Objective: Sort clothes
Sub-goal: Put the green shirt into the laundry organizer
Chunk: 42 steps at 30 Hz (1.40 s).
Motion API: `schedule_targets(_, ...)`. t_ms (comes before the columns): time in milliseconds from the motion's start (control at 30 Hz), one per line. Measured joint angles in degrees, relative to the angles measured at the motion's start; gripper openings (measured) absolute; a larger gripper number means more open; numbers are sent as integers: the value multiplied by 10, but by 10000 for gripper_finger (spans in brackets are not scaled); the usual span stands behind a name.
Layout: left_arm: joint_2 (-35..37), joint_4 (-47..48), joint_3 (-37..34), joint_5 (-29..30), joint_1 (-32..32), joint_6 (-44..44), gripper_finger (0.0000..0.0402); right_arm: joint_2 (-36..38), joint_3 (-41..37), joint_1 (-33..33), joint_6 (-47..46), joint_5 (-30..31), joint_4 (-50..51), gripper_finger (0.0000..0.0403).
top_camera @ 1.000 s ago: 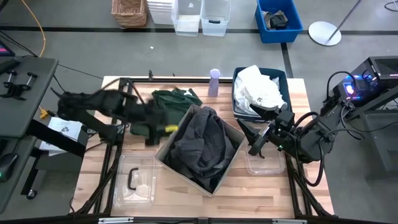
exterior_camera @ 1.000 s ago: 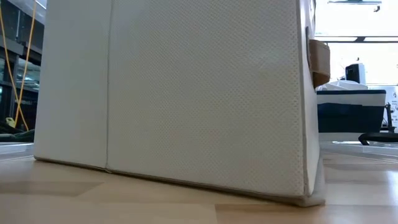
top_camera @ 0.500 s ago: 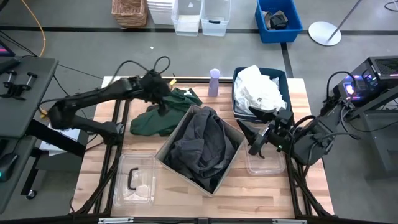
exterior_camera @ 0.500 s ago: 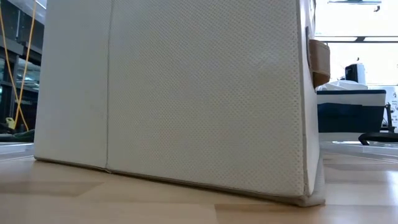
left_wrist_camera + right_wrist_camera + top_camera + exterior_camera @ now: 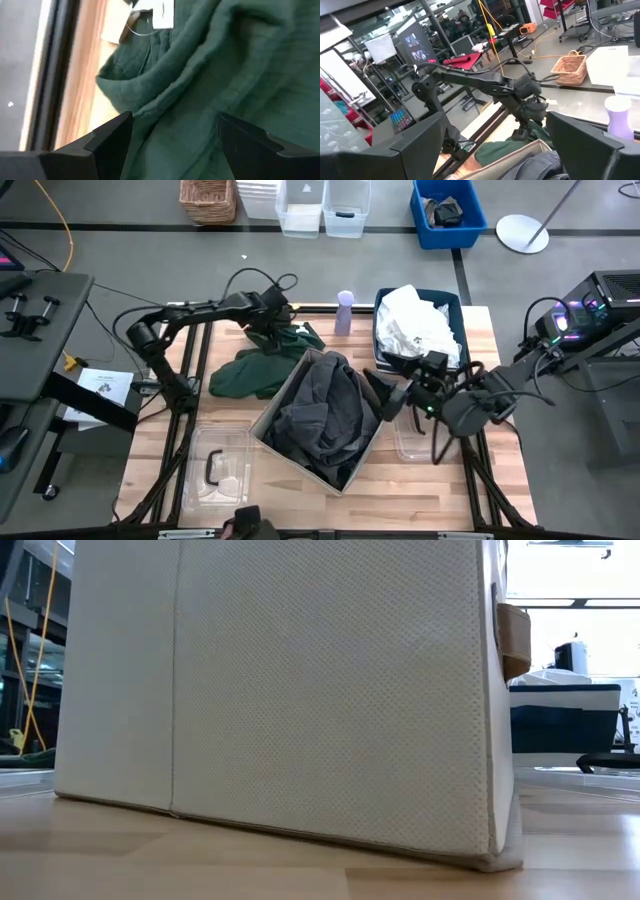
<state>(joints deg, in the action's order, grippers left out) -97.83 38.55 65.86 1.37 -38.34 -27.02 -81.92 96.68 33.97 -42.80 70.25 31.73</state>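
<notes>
A dark green garment [image 5: 250,372] lies spread on the table left of the beige fabric box [image 5: 272,398], which holds dark grey clothes [image 5: 325,415]. White clothes [image 5: 420,325] fill the dark blue bin [image 5: 379,320] at the far right. My left gripper [image 5: 275,323] is open over the green garment's far end [image 5: 215,75], where a white tag [image 5: 162,12] shows. My right gripper [image 5: 385,397] is open and empty at the box's right side, pointing toward the table's left [image 5: 496,120]. My left gripper stands open with green cloth [image 5: 170,100] showing between its two fingers; I cannot tell whether the fingertips touch it.
A lilac bottle [image 5: 345,310] stands at the far edge between the green garment and the bin. A clear plastic tray [image 5: 220,465] lies near left, another [image 5: 425,442] under my right arm. In the low view the box wall [image 5: 300,690] blocks most of the table.
My left gripper has swung from beside the box's left wall toward the table's far edge and a little right, to the green garment's far end. My right gripper has moved a little toward the table's left, still at the box's right side.
</notes>
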Motion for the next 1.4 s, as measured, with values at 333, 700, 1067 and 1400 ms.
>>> schedule_targets(333, -121, 27, 1, 19, 28, 52, 206, -11, 0, -29, -26, -61, 21, 342)
schedule_targets(700, -1, 47, -10, -31, 35, 128, 28, -11, 0, -23, -34, -91, 40, 342)
schedule_targets(1067, 331, -12, 60, -4, 90, 112, 24, -11, 0, -1, -37, -120, 112, 342)
schedule_targets(1400, 373, -175, 272, -37, 304, 164, 24, -11, 0, -1, -12, -76, 144, 342)
